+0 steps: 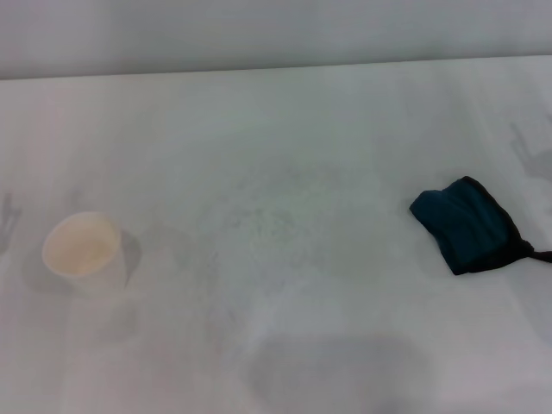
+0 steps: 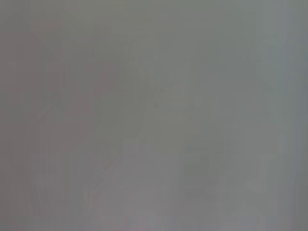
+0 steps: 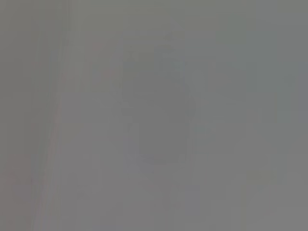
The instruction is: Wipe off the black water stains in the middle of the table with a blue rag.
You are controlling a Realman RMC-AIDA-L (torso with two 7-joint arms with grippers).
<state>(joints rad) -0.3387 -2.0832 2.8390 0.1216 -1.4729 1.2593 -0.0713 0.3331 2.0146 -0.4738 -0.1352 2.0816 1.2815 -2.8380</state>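
White table (image 1: 285,129): blue rag (image 1: 467,225), seemingly empty cup (image 1: 82,250).

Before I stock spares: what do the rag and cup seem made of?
The blue rag: soft cloth, matte, folded and creased, with black edging. The cup: probably paper, matte white with a thin rim and pale cream inside, though thin plastic can't be ruled out.

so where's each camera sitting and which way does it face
Head view: on the robot's head, looking forward and down at the table, with the blue rag to the robot's right and a paper cup to its left; no arm shows.
Left wrist view: featureless grey, nothing identifiable.
Right wrist view: the same.
Shared: nothing recognisable.
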